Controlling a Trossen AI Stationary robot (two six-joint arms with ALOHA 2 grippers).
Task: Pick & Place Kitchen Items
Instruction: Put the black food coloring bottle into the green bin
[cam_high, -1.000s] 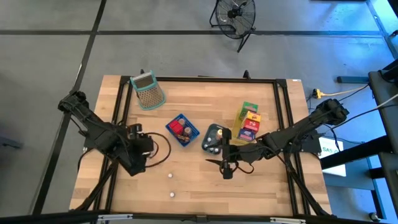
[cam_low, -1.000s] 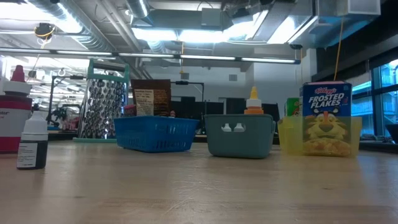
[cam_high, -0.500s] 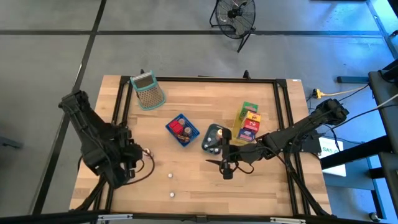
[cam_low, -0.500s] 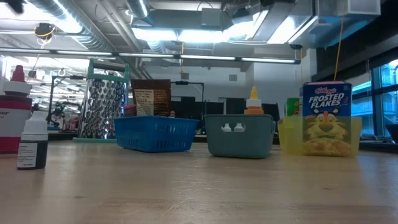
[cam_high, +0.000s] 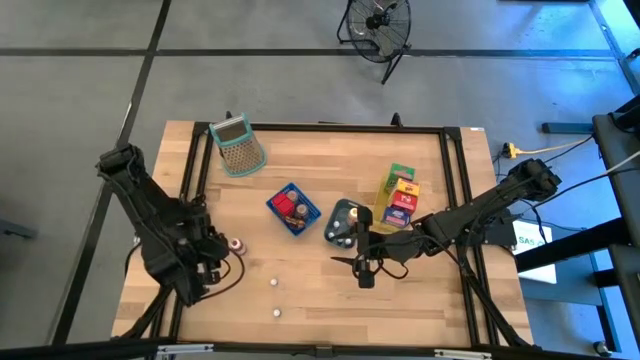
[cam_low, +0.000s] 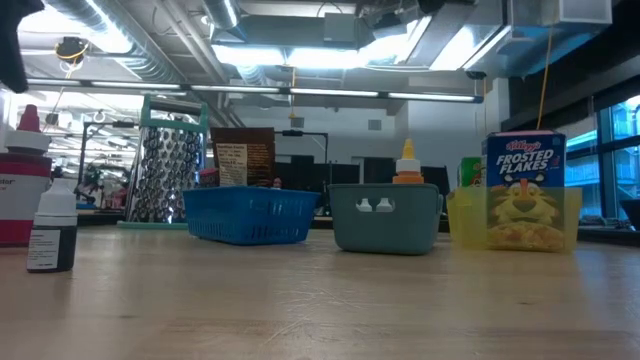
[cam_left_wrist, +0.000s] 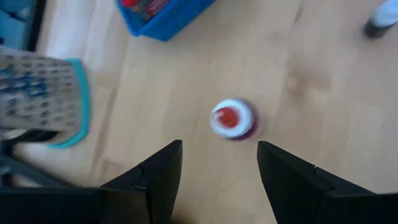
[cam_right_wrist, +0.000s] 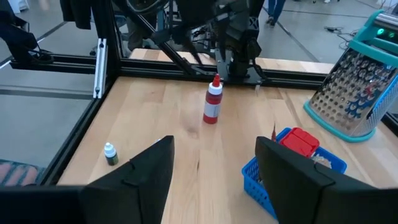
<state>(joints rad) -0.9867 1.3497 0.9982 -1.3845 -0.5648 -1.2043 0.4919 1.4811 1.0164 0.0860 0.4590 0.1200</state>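
Two arms in view. Left gripper (cam_left_wrist: 219, 163) is lost in the arm's dark bulk from above; wrist cam shows fingers apart, empty, above a red-capped bottle (cam_left_wrist: 232, 119) standing on the wood table (cam_high: 310, 290). Right gripper (cam_right_wrist: 214, 163) open w/ nothing held, near the grey basket (cam_right_wrist: 292, 168). Metal grater (cam_low: 166, 170) stands at the back.

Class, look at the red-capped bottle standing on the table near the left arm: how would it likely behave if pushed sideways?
The red-capped bottle stands upright, tall and narrow, so a push high up would probably tip it. Its body looks round, so once down it may roll across the smooth wooden table.
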